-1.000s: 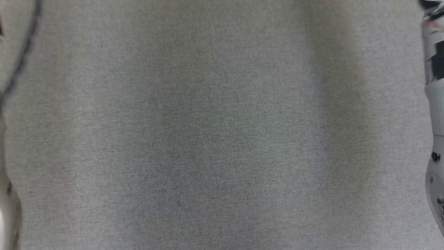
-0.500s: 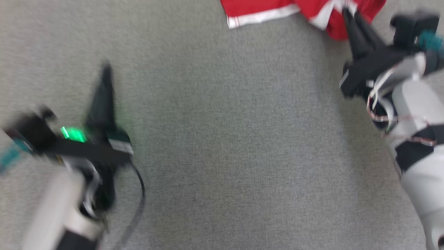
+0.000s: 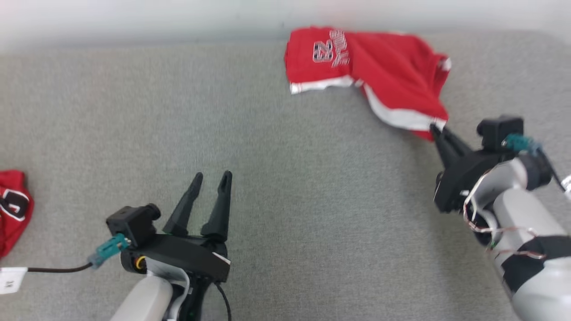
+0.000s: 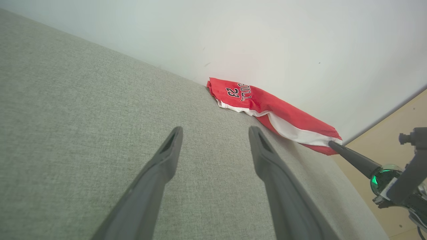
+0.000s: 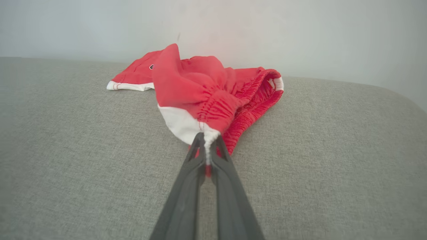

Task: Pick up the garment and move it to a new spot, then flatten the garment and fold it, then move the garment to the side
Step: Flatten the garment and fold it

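Red garment (image 3: 383, 76), bunched at the upper right of the head view, is pinched by the closed right gripper (image 3: 433, 129), the left gripper (image 3: 209, 178) spread empty; flattening and folding are judged undone.

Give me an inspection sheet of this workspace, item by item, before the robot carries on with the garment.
Surface: grey woven fabric surface, flat, no stains seen.
Job's things: red shorts with white trim and number 23, bunched at the far edge by the wall.
Clutter: second red printed garment at the left edge; small white tag.
Grippers: left gripper open, empty; right gripper shut on the shorts' waistband corner.
Cables: black cable trailing from the left wrist; thin wires looped on the right arm.
Surroundings: pale wall; tan floor.
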`<state>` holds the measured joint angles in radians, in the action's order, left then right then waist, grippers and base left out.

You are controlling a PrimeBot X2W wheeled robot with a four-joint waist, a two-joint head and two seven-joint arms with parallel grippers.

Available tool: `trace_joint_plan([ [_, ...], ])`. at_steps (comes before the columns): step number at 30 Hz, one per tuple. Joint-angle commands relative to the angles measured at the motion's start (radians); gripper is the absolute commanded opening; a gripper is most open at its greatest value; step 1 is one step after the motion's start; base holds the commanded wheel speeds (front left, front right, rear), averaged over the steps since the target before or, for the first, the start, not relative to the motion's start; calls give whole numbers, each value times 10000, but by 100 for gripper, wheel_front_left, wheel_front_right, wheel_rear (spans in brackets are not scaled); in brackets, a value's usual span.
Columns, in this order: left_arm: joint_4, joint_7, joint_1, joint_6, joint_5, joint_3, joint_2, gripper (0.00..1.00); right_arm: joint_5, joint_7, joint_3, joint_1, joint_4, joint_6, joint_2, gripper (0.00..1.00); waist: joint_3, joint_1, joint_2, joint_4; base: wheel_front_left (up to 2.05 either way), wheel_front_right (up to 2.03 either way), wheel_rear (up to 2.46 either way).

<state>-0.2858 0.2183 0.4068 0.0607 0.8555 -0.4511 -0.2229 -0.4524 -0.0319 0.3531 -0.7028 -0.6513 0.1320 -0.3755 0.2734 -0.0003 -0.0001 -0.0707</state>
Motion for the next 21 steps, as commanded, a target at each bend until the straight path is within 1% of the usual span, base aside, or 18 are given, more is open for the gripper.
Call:
trace_joint_plan([
  [1,-43,3,-144,-67,-45,-46,63,100,55,-16,-94,284,1,-24,136,0,-698,3,1,-224,0,0,0],
  [5,-156,-8,-432,-173,-87,-246,233,100,315,-403,-656,1120,185,-26,250,1,-1259,3,1,-375,0,0,0],
  [6,-214,-40,-482,-177,-40,-276,258,100,417,-513,-720,1332,260,-26,269,44,-1364,3,1,-414,0,0,0],
  [7,-261,-51,-553,-182,-46,-316,268,100,505,-639,-826,1527,348,-26,275,100,-1444,3,1,-455,0,0,0],
  [9,-387,-93,-652,-202,-85,-411,279,100,703,-911,-1009,1875,545,-26,281,100,-1603,3,1,-551,0,0,0],
  [10,-421,-109,-666,-205,-96,-445,306,100,790,-1054,-1104,2071,681,-26,301,95,-1656,3,1,-598,0,0,0],
  [11,-452,-120,-662,-205,-90,-465,326,100,922,-1206,-1254,2295,820,-26,340,85,-1719,3,1,-655,0,0,0],
  [12,-481,-161,-639,-196,-102,-509,332,100,999,-1349,-1458,2498,964,-26,400,100,-1762,3,1,-706,0,0,0],
  [16,-686,-322,-426,-265,-463,-778,141,100,1380,-1579,-2171,3234,1913,-26,745,100,-1851,3,1,-953,0,0,0],
  [21,-1372,-700,383,-627,-1250,-1175,-164,100,1912,-1696,-2862,4005,3253,-24,1520,100,-1646,3,1,-1370,0,0,0],
])
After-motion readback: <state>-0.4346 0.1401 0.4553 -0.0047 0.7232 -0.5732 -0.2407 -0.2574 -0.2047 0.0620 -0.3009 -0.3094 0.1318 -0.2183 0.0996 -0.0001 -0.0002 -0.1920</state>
